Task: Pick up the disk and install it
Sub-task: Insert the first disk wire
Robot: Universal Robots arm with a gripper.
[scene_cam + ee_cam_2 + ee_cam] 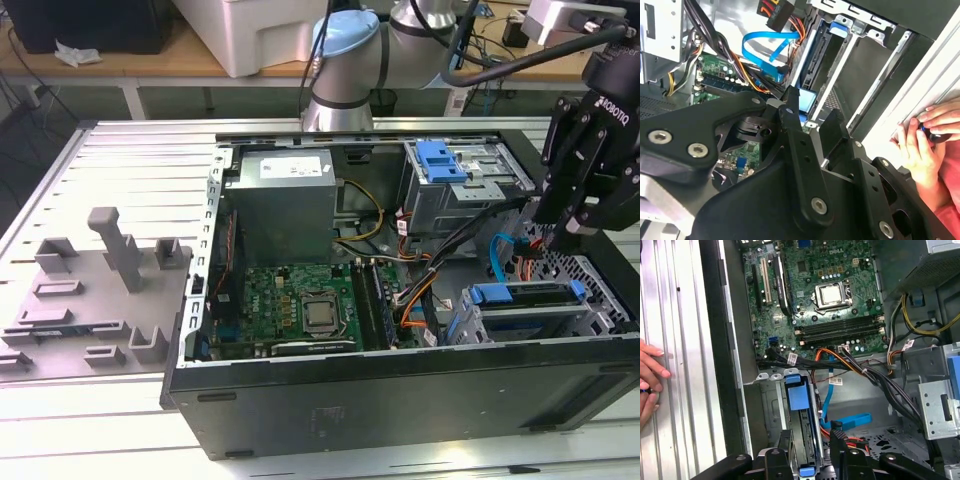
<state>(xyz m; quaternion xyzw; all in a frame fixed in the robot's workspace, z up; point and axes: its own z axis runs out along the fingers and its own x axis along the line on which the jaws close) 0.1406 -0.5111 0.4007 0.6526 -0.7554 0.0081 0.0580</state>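
The disk (527,306) sits on edge in the drive bay at the case's front corner, on the exterior view's right, its blue carrier frame (500,294) showing along the top. My gripper (562,228) hovers just above and behind that bay. In the first wrist view the two black fingers (785,452) stand apart, and the disk's blue tab (799,399) is seen between and beyond them. My gripper (811,117) is open in the second wrist view too, nothing clamped, with a blue part of the disk (807,100) showing past the gap.
The open computer case (400,400) holds a motherboard (300,305), a grey power-supply box (285,200), cable bundles and a blue flat cable (497,255). An upper drive cage carries a blue latch (440,160). Grey fixtures (110,270) stand outside. A person's hand (650,375) rests beside the case.
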